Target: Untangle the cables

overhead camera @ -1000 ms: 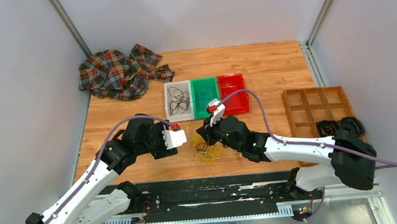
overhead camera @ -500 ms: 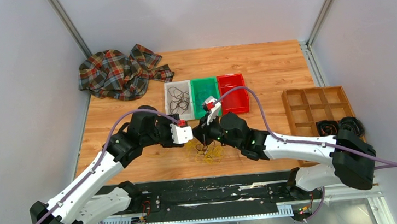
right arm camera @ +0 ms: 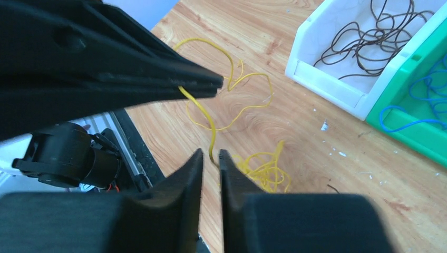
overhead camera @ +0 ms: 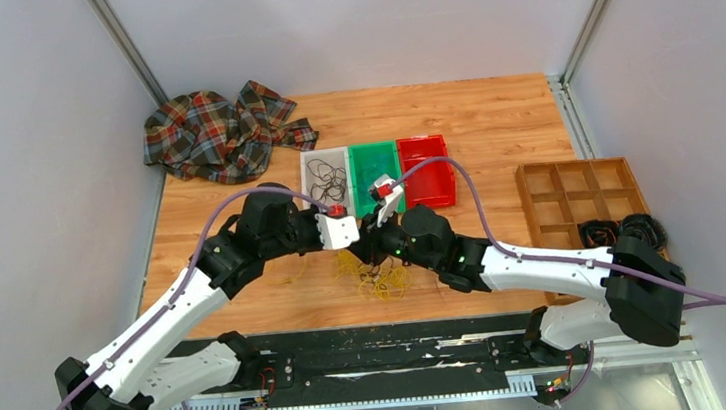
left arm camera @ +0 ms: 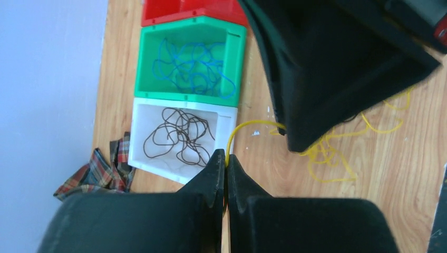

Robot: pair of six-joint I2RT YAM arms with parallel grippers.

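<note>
1. My left gripper (left arm camera: 225, 154) had its fingers pressed tight together, nipping one yellow cable (left arm camera: 248, 123) right at the tips. It was above the table (overhead camera: 492, 122), just near of the white bin (right arm camera: 327, 81).
2. From that pinch the yellow cable arched to the right and ran under the black body of the other arm's hand.
3. My right gripper (right arm camera: 211, 154) met the left one almost tip to tip, with its fingers a little apart. The same strand hung down into that gap, and I could not tell whether it touched either pad.
4. The heap of yellow cables (overhead camera: 378, 282) lay looped and tangled on the wood, just near of both grippers.
5. Black cables (right arm camera: 369, 47) lay in the white bin and blue-green cables (left arm camera: 192, 68) in the green bin (left arm camera: 184, 100). The red bin (overhead camera: 432, 183) stood to their right. The three bins touched in a row on the far side of the grippers.
6. A plaid cloth (overhead camera: 217, 134) lay crumpled at the far left. A wooden divided tray (overhead camera: 548, 187) sat at the right edge, with black wire coils (overhead camera: 623, 232) at its near end.
</note>
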